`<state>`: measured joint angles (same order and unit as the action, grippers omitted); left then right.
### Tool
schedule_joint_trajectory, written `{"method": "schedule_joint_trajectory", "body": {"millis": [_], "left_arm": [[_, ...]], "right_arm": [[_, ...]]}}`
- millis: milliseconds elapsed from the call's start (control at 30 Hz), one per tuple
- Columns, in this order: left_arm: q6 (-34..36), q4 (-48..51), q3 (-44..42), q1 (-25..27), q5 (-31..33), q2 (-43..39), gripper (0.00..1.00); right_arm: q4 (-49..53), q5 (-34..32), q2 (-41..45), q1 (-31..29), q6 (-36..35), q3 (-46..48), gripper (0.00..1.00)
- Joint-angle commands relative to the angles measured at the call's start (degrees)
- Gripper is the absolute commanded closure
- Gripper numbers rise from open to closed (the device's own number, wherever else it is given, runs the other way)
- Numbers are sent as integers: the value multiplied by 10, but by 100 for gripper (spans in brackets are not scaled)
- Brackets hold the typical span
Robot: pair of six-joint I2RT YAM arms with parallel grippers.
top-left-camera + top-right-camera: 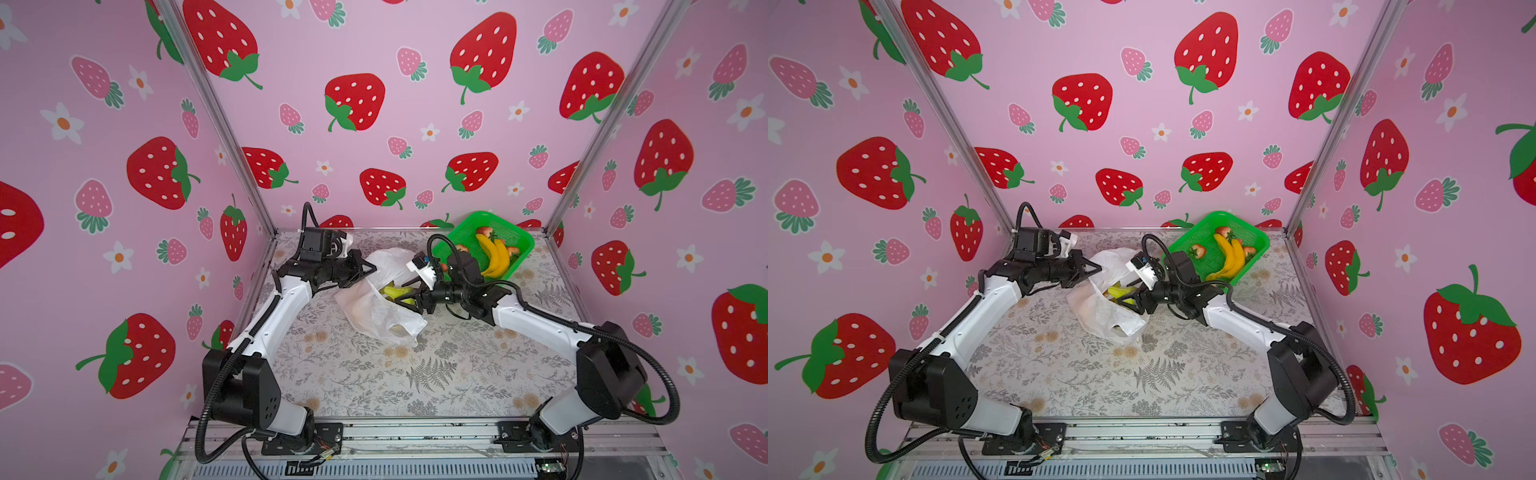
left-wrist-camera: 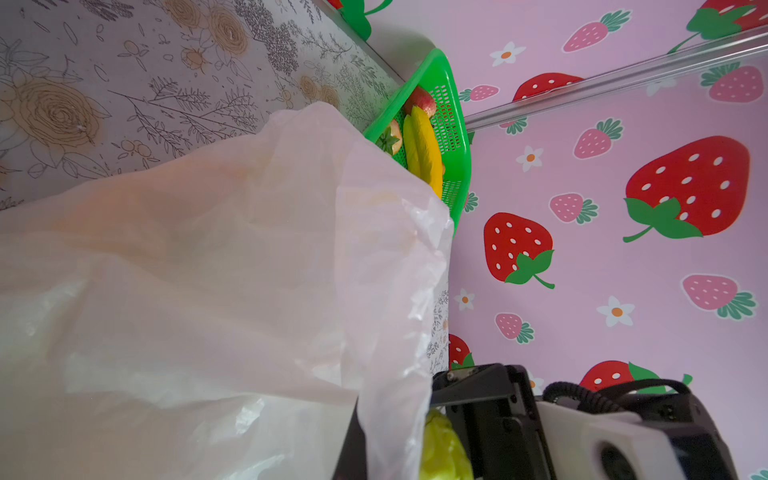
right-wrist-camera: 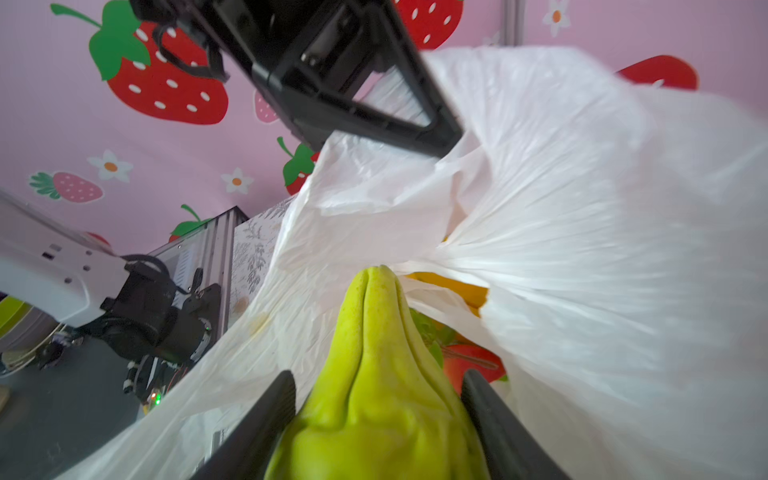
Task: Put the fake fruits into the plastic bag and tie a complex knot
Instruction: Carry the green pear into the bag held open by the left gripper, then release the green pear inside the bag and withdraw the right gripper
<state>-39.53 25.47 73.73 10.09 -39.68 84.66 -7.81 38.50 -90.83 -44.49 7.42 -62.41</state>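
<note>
The left claw (image 1: 371,267) pinches the bag (image 1: 376,309) rim, holding its mouth up. The right claw (image 3: 376,399) grips a yellow-green fruit (image 3: 374,374) at that mouth, fruit already inside beyond it. Bananas (image 1: 494,255) and strawberries wait in the basket (image 1: 521,245) behind it; nothing is knotted.

My left arm reaches forward over the table, elbow bent, and my left gripper (image 1: 368,268) points inward toward the middle with its jaws pressed together. My right arm reaches forward and inward from its side, and my right gripper (image 3: 376,419) has its jaws apart, one on each side.
</note>
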Motion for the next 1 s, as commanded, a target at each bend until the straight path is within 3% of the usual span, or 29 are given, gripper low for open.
{"method": "schedule_joint_trajectory", "body": {"millis": [0, 467, 633, 967], "left_arm": [[-4, -9, -2, 3, -13, -7, 100], [-4, -9, -2, 3, -12, -7, 100], [-5, -9, -2, 3, -12, -7, 100], [-6, -9, -3, 4, -13, -6, 100]], "right_arm": [[-3, 26, -31, -24, -52, 7, 48], [-68, 42, -140, -56, -36, -2, 49], [-141, 37, -147, -57, 5, 28, 37], [-152, -5, -106, -55, 8, 45, 20]]}}
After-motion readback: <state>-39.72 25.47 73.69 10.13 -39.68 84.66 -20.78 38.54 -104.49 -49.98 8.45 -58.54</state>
